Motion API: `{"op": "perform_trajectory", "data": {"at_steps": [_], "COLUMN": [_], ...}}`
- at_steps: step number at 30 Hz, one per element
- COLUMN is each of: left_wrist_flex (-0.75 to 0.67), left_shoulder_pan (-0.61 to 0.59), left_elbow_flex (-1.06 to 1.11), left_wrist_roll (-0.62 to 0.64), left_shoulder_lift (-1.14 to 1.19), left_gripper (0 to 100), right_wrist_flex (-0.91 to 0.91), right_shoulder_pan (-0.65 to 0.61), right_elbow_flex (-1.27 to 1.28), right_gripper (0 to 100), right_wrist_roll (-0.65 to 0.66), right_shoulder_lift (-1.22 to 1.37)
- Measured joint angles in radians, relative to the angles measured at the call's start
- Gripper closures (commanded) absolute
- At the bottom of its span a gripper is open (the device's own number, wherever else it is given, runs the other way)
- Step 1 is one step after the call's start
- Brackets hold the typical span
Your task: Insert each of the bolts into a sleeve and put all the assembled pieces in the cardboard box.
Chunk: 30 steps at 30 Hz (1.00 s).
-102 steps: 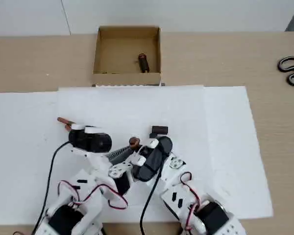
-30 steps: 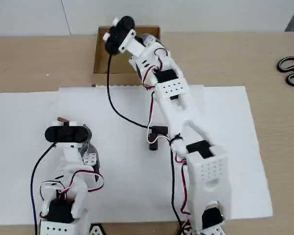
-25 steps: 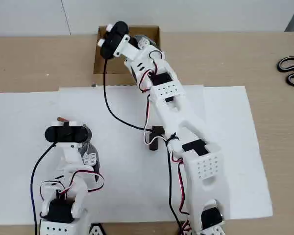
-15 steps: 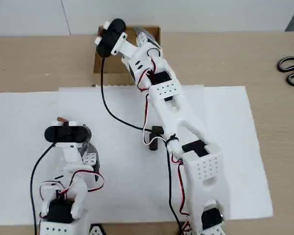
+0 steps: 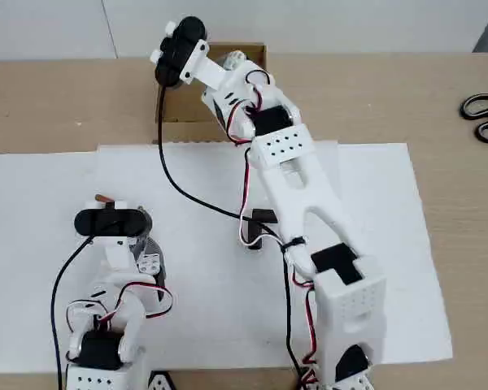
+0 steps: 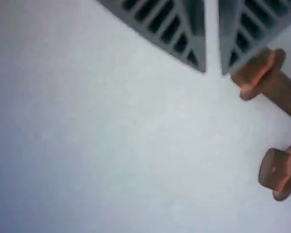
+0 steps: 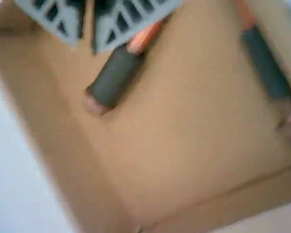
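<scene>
Change: the right arm [image 5: 297, 166] has swung from the near middle of the paper sheet [image 5: 49, 179] out to the cardboard box [image 5: 179, 130]. The left arm [image 5: 118, 244] has drawn back toward the near left corner of the bench [image 5: 65, 97]. The box count has gone from one piece to two.

Item 1, cardboard box: stands at the far edge of the bench, left of middle.
- First assembled piece [image 7: 114, 80]: a dark sleeve with an orange bolt end, lying on the box floor directly under the right jaws. Whether those jaws grip it cannot be told.
- Second assembled piece [image 7: 264, 63]: lying apart from the first, toward the opposite wall.

Item 2, loose bolts: two, on the sheet toward the bench's left edge. One bolt [image 6: 264, 80] has its head just beside the left jaws. The other bolt [image 6: 280, 172] lies near it.

Item 3, left jaws: pressed almost together, with a thin slit between them, and holding nothing.

Item 4, loose sleeves [image 5: 264, 216]: two, near the sheet's middle, beside the right arm.

Status: judged partly done. Two pieces are boxed. The two bolts are yet to be sleeved and carried over.
</scene>
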Motion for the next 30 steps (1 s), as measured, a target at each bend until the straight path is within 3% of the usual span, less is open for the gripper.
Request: {"op": "perform_trajectory", "data": {"at_steps": [7, 15, 18, 23, 30], "left_wrist_flex": [0.0, -0.029, -0.077, -0.112, -0.115], "left_shoulder_pan": [0.0, -0.005, -0.068, -0.103, -0.104], "left_elbow_flex": [0.0, 0.008, 0.026, 0.034, 0.034], "left_wrist_roll": [0.0, 0.002, 0.002, 0.002, 0.002], "left_shoulder_lift": [0.0, 0.0, 0.0, 0.0, 0.0], "left_gripper": [99, 99, 99, 99, 99], "right_wrist_flex": [0.37, 0.795, 0.936, 1.01, 1.016], "right_shoulder_pan": [0.0, 0.0, 0.0, 0.009, 0.014], "right_elbow_flex": [0.0, 0.0, 0.0, 0.0, 0.169], "right_gripper": [99.5, 99.5, 99.5, 99.5, 99.5], "right_wrist_roll": [-0.229, -0.259, -0.261, -0.267, -0.407], "right_shoulder_lift": [-0.164, -0.276, -0.292, -0.292, -0.328]}}
